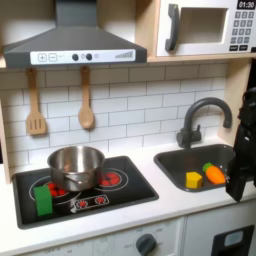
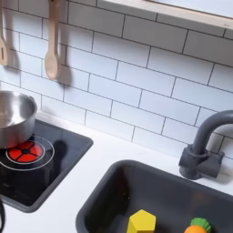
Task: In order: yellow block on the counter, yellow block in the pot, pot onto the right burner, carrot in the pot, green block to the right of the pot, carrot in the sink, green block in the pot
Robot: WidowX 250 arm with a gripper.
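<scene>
A: First exterior view. What does the arm's black gripper (image 1: pixel 240 165) do?

B: It hangs at the frame's right edge, over the dark grey recessed sink (image 1: pixel 190 186); its jaws are parted wide. Just beside it, to the first exterior view's left, the small orange toy carrot (image 1: pixel 215 174) and the small bright yellow cube (image 1: pixel 193 180) lie in the basin. Well away, further left, the round shiny steel pot (image 1: pixel 76 166) stands on the black stovetop (image 1: pixel 120 190), the tall green block (image 1: pixel 43 199) before it.

A: Second exterior view?

B: Yellow cube (image 2: pixel 142 222) and carrot (image 2: pixel 198 226) rest on the sink (image 2: pixel 109 196) floor; the pot (image 2: pixel 15 116) sits at the second exterior view's left, the off-white counter (image 2: pixel 123 147) between.
</scene>
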